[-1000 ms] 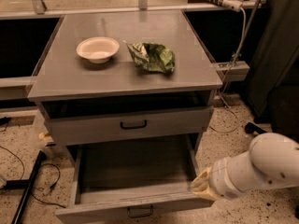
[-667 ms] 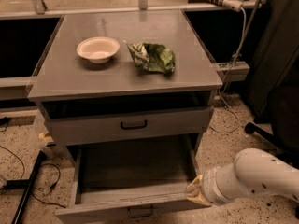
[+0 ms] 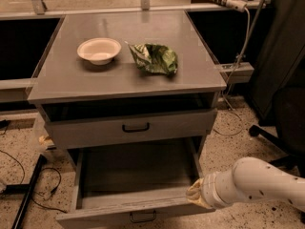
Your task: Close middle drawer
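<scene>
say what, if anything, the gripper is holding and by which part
Cannot tell: the gripper is at the right front corner of the open middle drawer, but no hold shows.

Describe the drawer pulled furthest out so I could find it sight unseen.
Find the grey cabinet with a bowl and green bag on top. Under its taller-fronted drawer sits the middle drawer, with the robot's hand at its right front corner. Unlike its neighbour, it is pulled far out but has a handle of the same size.
</scene>
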`<state>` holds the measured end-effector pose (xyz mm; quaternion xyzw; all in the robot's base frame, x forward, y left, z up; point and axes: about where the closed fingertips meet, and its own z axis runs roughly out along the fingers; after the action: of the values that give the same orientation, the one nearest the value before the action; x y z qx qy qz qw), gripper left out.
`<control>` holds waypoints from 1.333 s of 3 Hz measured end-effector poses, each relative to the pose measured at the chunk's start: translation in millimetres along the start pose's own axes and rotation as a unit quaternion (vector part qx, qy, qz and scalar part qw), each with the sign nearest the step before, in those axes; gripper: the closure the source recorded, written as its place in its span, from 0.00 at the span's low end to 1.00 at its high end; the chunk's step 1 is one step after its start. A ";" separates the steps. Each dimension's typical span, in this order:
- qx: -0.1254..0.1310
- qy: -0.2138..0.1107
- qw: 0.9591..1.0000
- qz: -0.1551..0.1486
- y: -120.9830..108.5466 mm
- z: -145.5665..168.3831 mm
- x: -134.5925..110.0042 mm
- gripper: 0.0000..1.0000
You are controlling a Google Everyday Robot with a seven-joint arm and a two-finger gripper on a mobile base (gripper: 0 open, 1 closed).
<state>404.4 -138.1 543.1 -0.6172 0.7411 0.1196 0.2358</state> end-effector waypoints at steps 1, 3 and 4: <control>0.005 -0.004 1.000 0.000 12.2 -8.3 -1.3 1.00; -0.021 -0.003 1.000 0.021 31.6 42.6 15.6 1.00; -0.033 -0.007 0.999 0.031 38.8 65.9 25.6 1.00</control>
<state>376.8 -121.1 469.2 -0.6001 0.7541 0.1552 0.2168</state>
